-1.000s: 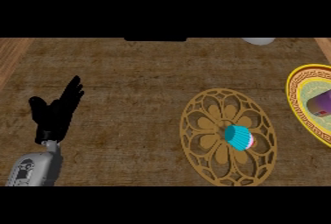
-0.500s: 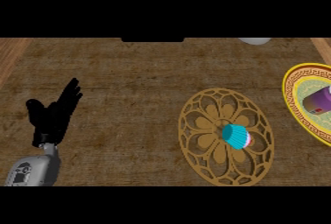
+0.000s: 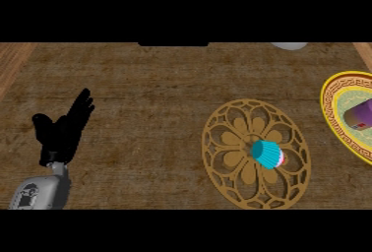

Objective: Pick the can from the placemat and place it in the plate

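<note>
My left robot hand [image 3: 64, 132] rests at the bench [image 3: 152, 88] left, fingers straight and spread, unchanged from before. The can [image 3: 361, 116] lies in the plate [image 3: 335, 98]; a cupcake [image 3: 267, 154] sits on the placemat [image 3: 225, 162]. View has shifted slightly

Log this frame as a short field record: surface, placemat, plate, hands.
surface: brown wooden counter top
placemat: round, gold openwork, right of centre
on placemat: teal cupcake; no can there
plate: yellow-rimmed, cut by the right edge
on plate: purple can, partly cut off
left hand: open, fingers up, at the left, holding nothing
right hand: not in view
top edge: grey object, unclear
</note>
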`<action>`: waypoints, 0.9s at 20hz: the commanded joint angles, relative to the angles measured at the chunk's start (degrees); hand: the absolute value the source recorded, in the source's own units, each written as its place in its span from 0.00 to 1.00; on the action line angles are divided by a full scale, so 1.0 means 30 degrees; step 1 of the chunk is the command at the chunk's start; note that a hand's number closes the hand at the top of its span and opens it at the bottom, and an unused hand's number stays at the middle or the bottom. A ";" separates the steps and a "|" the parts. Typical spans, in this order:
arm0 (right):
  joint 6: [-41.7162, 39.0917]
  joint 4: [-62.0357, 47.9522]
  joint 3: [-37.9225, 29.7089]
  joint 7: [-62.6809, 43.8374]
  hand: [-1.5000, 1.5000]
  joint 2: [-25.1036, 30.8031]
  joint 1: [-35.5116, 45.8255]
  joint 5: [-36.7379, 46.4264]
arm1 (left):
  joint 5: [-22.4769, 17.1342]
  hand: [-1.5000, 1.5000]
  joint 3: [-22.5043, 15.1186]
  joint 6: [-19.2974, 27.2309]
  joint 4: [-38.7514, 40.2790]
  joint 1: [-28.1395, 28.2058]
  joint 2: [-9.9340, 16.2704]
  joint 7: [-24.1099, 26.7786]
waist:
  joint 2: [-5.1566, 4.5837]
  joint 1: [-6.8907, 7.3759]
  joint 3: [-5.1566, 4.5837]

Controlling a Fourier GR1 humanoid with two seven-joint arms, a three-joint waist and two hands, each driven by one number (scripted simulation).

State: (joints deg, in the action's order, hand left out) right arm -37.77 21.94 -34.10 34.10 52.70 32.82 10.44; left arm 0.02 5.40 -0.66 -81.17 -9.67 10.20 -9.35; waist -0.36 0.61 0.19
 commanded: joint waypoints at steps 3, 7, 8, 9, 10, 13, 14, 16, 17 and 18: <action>-0.3780 -0.0616 -0.0152 0.2416 0.00 0.1286 -0.0274 -0.0803 | 0.0004 0.50 -0.0064 -0.0039 -0.0129 -0.0342 0.0023 -0.0468 | -0.0090 0.0175 0.0039; -0.3390 -0.0725 -0.0042 0.3586 0.00 0.1343 -0.1813 -0.0944 | -0.0386 0.50 0.0097 -0.0494 -0.0567 0.0377 0.0168 -0.0140 | -0.0094 0.0189 0.0067; -0.3638 -0.0640 -0.0055 0.3326 0.00 0.1566 -0.1457 -0.1142 | -0.0046 0.50 0.0275 0.0061 0.0732 -0.0951 0.0060 -0.0191 | -0.0183 -0.0069 0.0063; -0.3051 -0.0685 0.0171 0.2847 0.00 0.1398 -0.0941 -0.1017 | 0.0140 0.50 -0.0055 -0.0031 0.0330 -0.0307 -0.0075 0.0235 | -0.0180 0.0293 0.0065; -0.3002 -0.0730 0.0067 0.3478 0.00 0.1377 -0.1597 -0.1142 | -0.0186 0.50 0.0046 -0.0434 -0.0081 -0.0238 0.0216 -0.0197 | -0.0149 0.0260 0.0091; -0.2664 -0.0640 0.0562 0.3394 0.00 0.1676 -0.1670 -0.0875 | -0.0204 0.50 0.0188 -0.0168 0.0085 -0.1251 0.0234 -0.0903 | -0.0193 0.0316 0.0113; -0.2336 -0.0786 0.0547 0.3703 0.00 0.1384 -0.1907 -0.0947 | 0.0177 0.50 0.0073 0.0265 0.0729 -0.1223 -0.0169 -0.0061 | -0.0223 0.0190 0.0097; -0.2453 -0.0770 0.0846 0.3946 0.00 0.1875 -0.2352 -0.0758 | 0.0354 0.50 -0.0084 0.0252 0.0262 -0.1079 -0.0004 -0.0466 | -0.0202 0.0222 0.0119; -0.1969 -0.0781 0.0891 0.4035 0.00 0.1732 -0.2306 -0.0757 | -0.0332 0.50 0.0221 -0.0549 -0.0148 -0.0544 0.0389 -0.0407 | -0.0160 0.0447 0.0110; -0.1665 -0.0666 0.1109 0.4185 0.00 0.1499 -0.2329 -0.0639 | -0.0360 0.50 0.0339 -0.0615 0.0362 -0.0034 0.0297 0.0363 | -0.0202 0.0491 0.0101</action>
State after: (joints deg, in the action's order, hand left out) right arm -34.95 21.06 -31.69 37.55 57.04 27.17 7.93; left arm -0.36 5.72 -1.44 -80.73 -11.24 10.58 -9.96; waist -0.88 1.60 0.49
